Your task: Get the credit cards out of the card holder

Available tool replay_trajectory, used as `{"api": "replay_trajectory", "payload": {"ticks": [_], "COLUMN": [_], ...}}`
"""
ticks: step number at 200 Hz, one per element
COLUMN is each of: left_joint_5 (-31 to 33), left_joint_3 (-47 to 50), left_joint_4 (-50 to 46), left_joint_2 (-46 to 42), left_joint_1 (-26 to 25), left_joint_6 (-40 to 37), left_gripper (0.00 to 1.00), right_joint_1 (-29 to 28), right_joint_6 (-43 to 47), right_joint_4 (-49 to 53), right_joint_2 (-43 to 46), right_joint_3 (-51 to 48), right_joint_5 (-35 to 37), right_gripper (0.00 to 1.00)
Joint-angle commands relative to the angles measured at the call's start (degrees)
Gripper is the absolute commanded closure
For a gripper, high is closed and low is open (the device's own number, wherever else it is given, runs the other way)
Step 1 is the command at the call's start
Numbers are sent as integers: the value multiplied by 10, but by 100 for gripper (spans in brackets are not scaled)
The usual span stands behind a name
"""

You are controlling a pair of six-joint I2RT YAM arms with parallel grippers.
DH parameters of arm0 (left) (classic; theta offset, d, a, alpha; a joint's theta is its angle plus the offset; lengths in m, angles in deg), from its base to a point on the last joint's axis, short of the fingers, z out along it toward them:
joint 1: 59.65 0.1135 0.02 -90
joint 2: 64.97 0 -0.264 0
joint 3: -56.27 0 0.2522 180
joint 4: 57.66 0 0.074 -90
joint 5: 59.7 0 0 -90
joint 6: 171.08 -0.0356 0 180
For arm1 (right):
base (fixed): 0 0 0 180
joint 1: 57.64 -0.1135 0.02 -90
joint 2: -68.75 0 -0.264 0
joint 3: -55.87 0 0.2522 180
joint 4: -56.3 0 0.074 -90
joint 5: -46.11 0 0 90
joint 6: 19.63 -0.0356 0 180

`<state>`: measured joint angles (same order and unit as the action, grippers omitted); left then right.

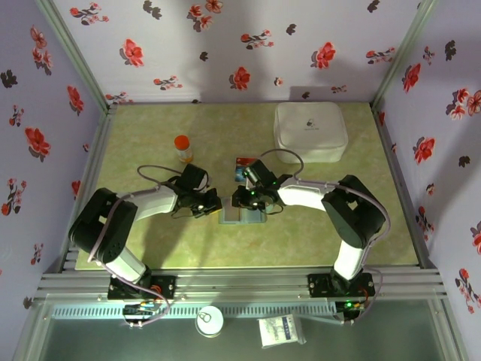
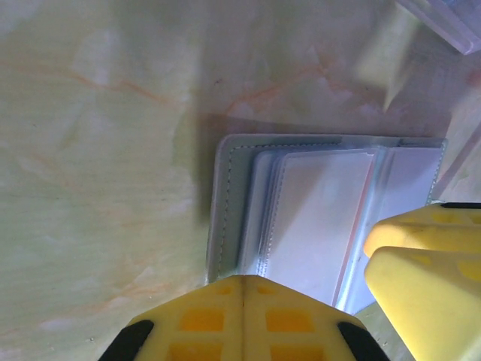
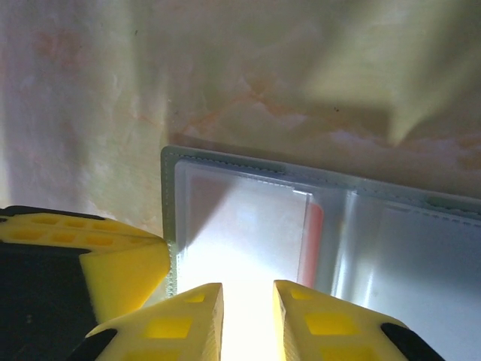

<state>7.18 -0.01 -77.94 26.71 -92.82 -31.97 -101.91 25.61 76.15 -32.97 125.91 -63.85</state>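
Observation:
The card holder [image 1: 242, 215] lies open on the table between my two grippers, grey-blue with clear sleeves [image 2: 319, 218]. A red credit card [image 3: 316, 239] shows its edge inside one sleeve. Another small card [image 1: 242, 171], red and blue, lies on the table just beyond the holder. My left gripper [image 2: 244, 280] is shut, with nothing between its fingers and its tip at the holder's stitched edge [image 2: 225, 210]. My right gripper [image 3: 248, 301] hovers over the sleeve of the holder [image 3: 248, 226], its jaws a narrow gap apart and nothing between them. The left gripper [image 1: 213, 206] and right gripper [image 1: 242, 200] nearly meet.
A large white rounded case [image 1: 310, 131] stands at the back right. An orange bottle [image 1: 183, 148] is upright at the back left, close to the left arm. Flowered walls close in three sides of the green table [image 1: 150, 241].

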Motion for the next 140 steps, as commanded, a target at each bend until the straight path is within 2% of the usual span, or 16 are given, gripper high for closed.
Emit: {"api": "replay_trajectory", "payload": {"ticks": [1,140], "left_joint_5": [4,14], "left_joint_3": [-7,-8], "left_joint_4": [-15,-25], "left_joint_2": [8,13], "left_joint_1": [-5,-4], "left_joint_6": [-15,-25], "left_gripper": [99,99], "right_joint_1": [-6,-16], "right_joint_6": [-21,-41], "right_joint_4": [14,26], "right_joint_2": [-6,-26], "right_joint_3": [16,18], "right_joint_5": [-9,-10], "right_gripper": [75,75]}}
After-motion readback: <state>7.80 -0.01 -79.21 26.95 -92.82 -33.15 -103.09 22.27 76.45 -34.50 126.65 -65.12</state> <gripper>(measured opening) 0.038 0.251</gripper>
